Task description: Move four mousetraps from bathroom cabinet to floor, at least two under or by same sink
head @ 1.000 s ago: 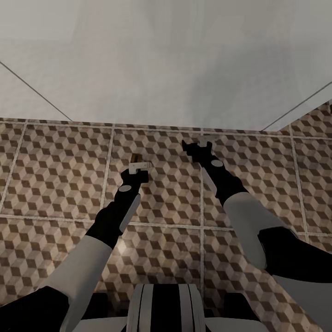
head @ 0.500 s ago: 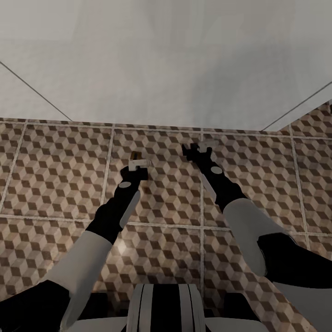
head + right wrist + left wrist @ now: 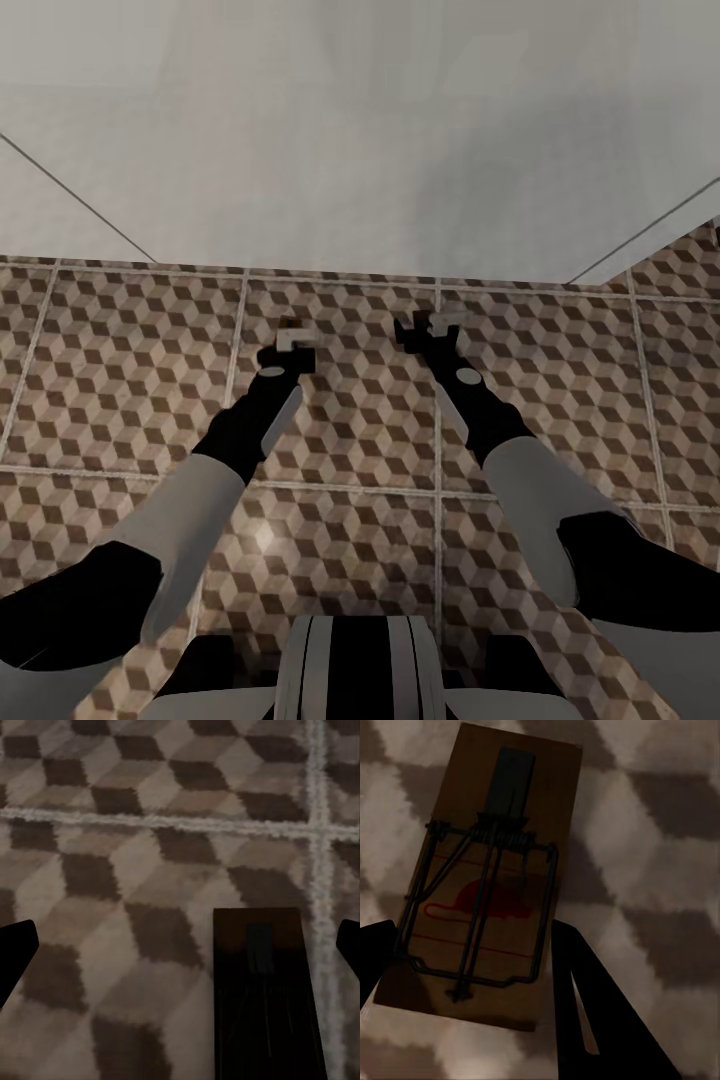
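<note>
A tan mousetrap (image 3: 484, 885) with dark wire parts and a red mouse mark sits between the fingers of my left gripper (image 3: 471, 936), which is shut on it just above the bathroom floor (image 3: 120, 380). In the head view the left gripper (image 3: 290, 340) reaches out over the cube-patterned tiles, left of the right gripper (image 3: 430, 325). Another mousetrap (image 3: 262, 990), dark in shadow, lies flat on the tiles in front of my right gripper (image 3: 180, 945). That gripper is open and apart from the trap. The cabinet is out of view.
A large white surface (image 3: 350, 130) rises beyond the tiles just past both grippers, with slanted seams at either side. Patterned floor spreads left and right of the arms. My own trunk (image 3: 355, 670) shows at the near edge.
My left gripper has moved a little forward toward the white surface, and the mousetrap moved with it. The right arm has barely shifted.
</note>
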Controlling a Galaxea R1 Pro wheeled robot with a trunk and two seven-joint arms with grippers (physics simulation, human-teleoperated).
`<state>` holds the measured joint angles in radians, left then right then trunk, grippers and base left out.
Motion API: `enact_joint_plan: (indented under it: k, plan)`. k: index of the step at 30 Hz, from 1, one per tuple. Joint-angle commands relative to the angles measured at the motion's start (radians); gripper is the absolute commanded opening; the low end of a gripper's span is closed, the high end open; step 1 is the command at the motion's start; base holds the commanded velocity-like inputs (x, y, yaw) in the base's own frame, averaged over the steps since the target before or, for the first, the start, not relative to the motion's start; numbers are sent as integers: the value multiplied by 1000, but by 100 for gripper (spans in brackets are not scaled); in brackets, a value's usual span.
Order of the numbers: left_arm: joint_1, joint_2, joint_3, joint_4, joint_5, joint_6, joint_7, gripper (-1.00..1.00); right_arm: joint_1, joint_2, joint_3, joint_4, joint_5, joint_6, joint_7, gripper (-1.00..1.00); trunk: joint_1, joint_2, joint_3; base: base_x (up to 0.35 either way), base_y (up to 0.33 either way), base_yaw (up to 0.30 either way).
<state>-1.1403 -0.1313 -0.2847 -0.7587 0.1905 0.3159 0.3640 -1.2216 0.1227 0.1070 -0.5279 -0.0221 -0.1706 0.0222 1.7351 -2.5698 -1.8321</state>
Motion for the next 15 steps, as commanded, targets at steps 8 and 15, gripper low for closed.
enact_joint_plan:
  k: [8, 15]
  plan:
    - [-46, -1, -4, 35, 7, 5, 12, -100, 0, 0, 1, -11, -2, -9, 2, 100, 0, 0, 0, 0, 0, 0]
    - [-51, -2, -4, 36, 7, 3, 12, -100, 1, 0, 1, -12, -2, -10, 2, 100, 0, 0, 0, 0, 0, 0]
